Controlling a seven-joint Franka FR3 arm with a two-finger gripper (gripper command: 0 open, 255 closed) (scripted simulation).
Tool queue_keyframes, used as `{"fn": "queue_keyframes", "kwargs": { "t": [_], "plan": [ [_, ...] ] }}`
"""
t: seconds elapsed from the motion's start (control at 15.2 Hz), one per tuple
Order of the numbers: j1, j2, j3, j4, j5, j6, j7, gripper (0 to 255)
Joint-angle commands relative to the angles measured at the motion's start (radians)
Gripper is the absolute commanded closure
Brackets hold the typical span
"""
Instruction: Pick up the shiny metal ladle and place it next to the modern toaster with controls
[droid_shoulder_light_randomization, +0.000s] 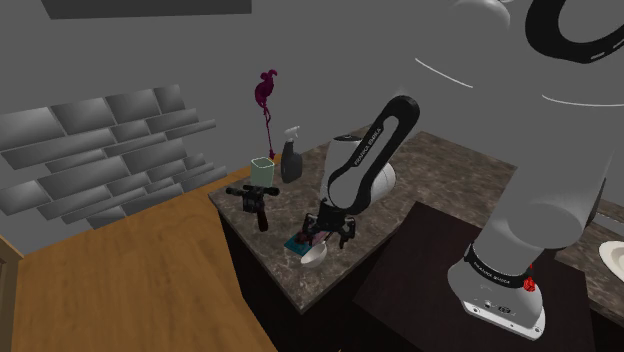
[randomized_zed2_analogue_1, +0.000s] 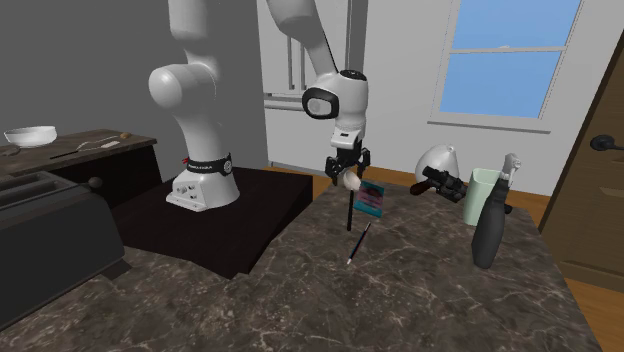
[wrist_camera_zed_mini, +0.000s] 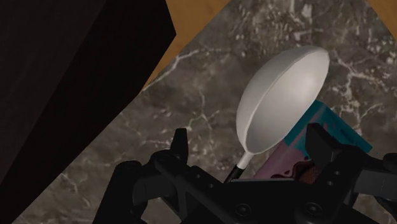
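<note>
My gripper (wrist_camera_zed_mini: 249, 139) has its two black fingers spread wide. The stem of the ladle (wrist_camera_zed_mini: 280, 95) passes between them, and neither finger touches it.

The ladle bowl is a smooth oval, pale grey-white, with a soft sheen and a thin rim. The stem leaves the bowl pale and turns black just behind it. The bowl sits just ahead of my fingertips and overlaps one corner of a flat packet (wrist_camera_zed_mini: 331, 124) printed in teal and pink. I cannot tell whether the bowl rests on the packet or is clear of it.

Beneath them is the counter (wrist_camera_zed_mini: 191, 108), a polished dark brown-grey stone with pale veins. In the shoulder view the bowl is close to the counter's edge, with the wood-toned floor (droid_shoulder_light_randomization: 120, 270) beyond.

Further along the counter, apart from the ladle, three items stand close together:
- a black hand tool (randomized_zed2_analogue_1: 440, 184) with a pale dome behind it;
- a pale green cup (randomized_zed2_analogue_1: 482, 195) with squared sides;
- a tall, dark spray bottle (randomized_zed2_analogue_1: 490, 232) with a pale trigger head.

The toaster (randomized_zed2_analogue_1: 50, 235) is the farthest item from my gripper, at the second exterior view's lower left. It is a dark grey box with rounded edges and a slot in its top. The ladle is well apart from it.
</note>
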Motion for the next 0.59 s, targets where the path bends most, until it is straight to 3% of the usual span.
{"fn": "queue_keyframes", "kwargs": {
  "t": [0.0, 0.46, 0.53],
  "plan": [
    [0.003, 0.027, 0.002, 0.002, 0.003, 0.026, -0.003, 0],
    [0.003, 0.026, 0.002, 0.002, 0.003, 0.026, -0.003, 0],
    [0.003, 0.026, 0.002, 0.002, 0.003, 0.026, -0.003, 255]
  ]
}}
